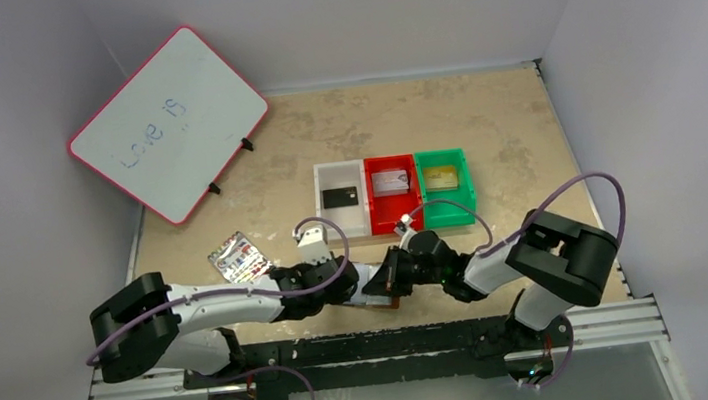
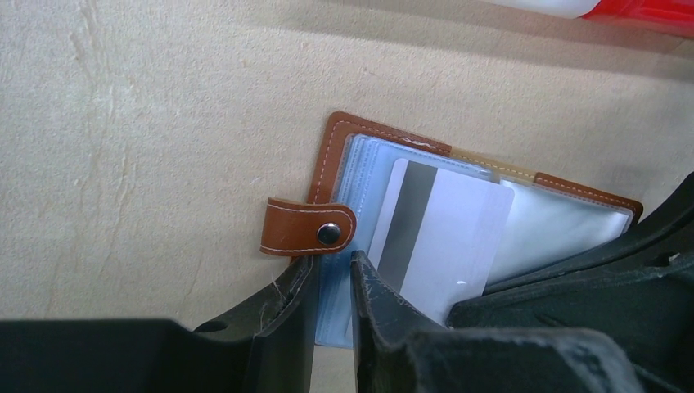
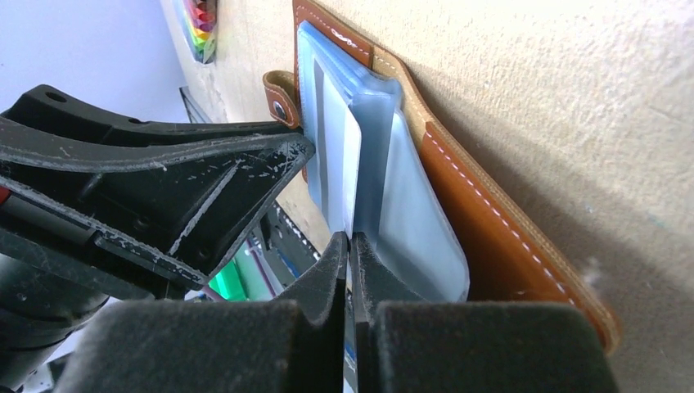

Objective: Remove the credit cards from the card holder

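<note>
Extraction step. Card holder (image 2: 385,135) lies open on the table (image 2: 164,123) btwn both arms. L gripper (image 2: 331,282) pinches holder's sleeve edge by the snap tab (image 2: 307,228). R gripper (image 3: 350,246) is clenched on the striped card (image 2: 458,229) in holder's sleeves. Next I need a straight pull away from holder, w/ L anchoring.

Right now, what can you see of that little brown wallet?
The card holder lies open on the table, brown stitched leather with a snap tab and bluish clear sleeves. A pale card with a dark stripe sticks out of one sleeve. The left gripper straddles its near edge; the right gripper pinches the card.
</note>
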Robot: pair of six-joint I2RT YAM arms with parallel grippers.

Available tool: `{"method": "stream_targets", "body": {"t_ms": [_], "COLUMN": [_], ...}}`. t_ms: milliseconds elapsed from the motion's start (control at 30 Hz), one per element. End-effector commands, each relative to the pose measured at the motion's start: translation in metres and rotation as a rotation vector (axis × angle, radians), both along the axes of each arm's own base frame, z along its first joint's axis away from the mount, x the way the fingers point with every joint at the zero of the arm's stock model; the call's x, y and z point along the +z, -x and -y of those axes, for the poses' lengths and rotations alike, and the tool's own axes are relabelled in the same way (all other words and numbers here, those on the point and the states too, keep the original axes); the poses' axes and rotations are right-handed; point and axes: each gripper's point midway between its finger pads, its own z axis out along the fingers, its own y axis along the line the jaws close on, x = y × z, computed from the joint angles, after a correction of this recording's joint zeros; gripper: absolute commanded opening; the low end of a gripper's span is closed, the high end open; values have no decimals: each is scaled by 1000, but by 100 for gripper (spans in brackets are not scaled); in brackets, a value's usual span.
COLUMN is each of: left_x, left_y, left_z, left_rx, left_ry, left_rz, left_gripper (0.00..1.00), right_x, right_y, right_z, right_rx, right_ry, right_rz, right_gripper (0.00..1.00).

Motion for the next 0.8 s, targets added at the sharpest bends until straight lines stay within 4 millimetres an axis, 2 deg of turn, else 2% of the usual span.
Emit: {"method": "stream_targets", "body": {"t_ms": [0,600,767], "left_x": [-19,-15,-13], "left_y": [8,5,4], "left_z": [-11,-9,-8], "left_rx": [9,10,11], "left_ry": [-79,-75,-68], "left_rz": [-52,-38,-32], "left_gripper": [19,18,18], "right_x": [2,3,7], "right_y": [4,3,-2], "right_z": [8,32,31], "right_rx": [-2,-42,-54], "right_ry": [6,90,81], "right_rz": [-2,15,18], "right_gripper": [0,4,13]}}
